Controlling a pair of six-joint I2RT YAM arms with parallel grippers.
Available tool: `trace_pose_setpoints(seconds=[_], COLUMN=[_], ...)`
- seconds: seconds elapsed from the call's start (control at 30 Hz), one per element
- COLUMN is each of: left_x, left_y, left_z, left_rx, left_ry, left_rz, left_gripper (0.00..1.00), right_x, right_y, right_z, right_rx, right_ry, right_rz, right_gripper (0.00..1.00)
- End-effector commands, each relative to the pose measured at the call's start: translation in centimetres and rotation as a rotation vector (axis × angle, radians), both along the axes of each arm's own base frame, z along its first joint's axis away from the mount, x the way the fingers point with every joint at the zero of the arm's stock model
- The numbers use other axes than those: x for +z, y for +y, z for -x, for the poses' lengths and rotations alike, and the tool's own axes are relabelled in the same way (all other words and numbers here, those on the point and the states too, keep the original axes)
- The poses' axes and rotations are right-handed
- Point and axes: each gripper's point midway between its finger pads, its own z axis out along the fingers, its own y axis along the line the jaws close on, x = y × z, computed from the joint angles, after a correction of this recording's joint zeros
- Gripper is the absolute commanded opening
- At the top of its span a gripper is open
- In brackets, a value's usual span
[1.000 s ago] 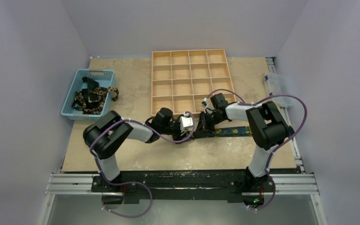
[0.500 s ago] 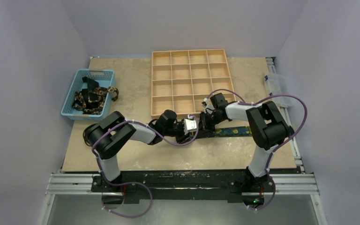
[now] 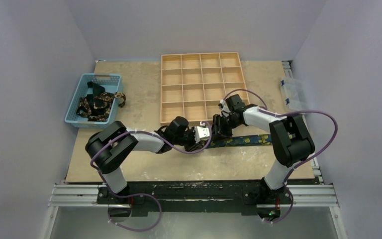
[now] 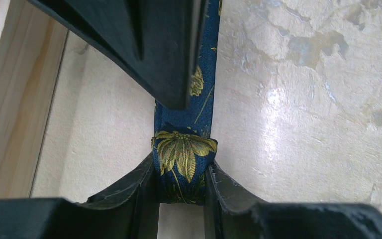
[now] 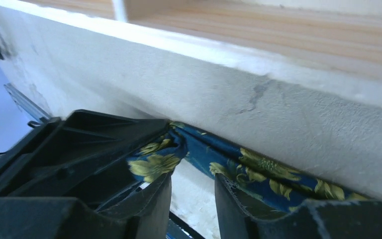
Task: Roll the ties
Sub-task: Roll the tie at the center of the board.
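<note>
Here, one flat tie (image 3: 243, 140), left fingers (image 4: 129, 191) pinching its rolled end, right fingers (image 5: 238, 209) narrowly apart, empty.

place: robotics lab | signs: arm pair (image 3: 117, 147) on aluminium rail (image 3: 74, 195), bare enclosure walls (image 3: 25, 74)

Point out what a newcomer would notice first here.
A blue tie with gold flowers lies stretched along the table by the wooden tray, its rolled end pinched by the fingers of the left gripper. At far left, a blue basket holds a tangle of more ties.
</note>
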Motion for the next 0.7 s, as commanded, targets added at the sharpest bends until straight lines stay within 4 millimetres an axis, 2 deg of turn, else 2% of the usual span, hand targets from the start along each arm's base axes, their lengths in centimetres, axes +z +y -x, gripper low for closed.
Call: trace_pose_setpoints(seconds=[0.0,0.13,0.33,0.47,0.67], left_x=[-3.3,-3.6,-4.3,-4.4,-4.4], left_y=[3.5,3.8,4.5,4.6,4.8], left_z=[2.2,2.2,1.9,1.9,1.9], left_rx=[0.042,0.046,0.086,0.096,0.106], left_ry=[0.120,0.144,0.157,0.165,0.157], left_rz=[-0.175,-0.210,-0.266,-0.262,-0.263], left_gripper=[0.08,0.07,0.10,0.13,0.13], right_x=[4.2,5.3,4.6,3.6,2.3], right_y=[0.2,1.9,5.1,6.2,5.9], right_z=[-2.2,-1.5,0.4,0.7,0.7], right_rx=[-0.004,0.004,0.059,0.064,0.055], right_ry=[-0.123,-0.109,-0.067,-0.058,-0.046], right_rz=[-0.005,-0.093,-0.140,-0.130,-0.093], right_gripper=[0.40,0.46,0.46,0.42,0.28])
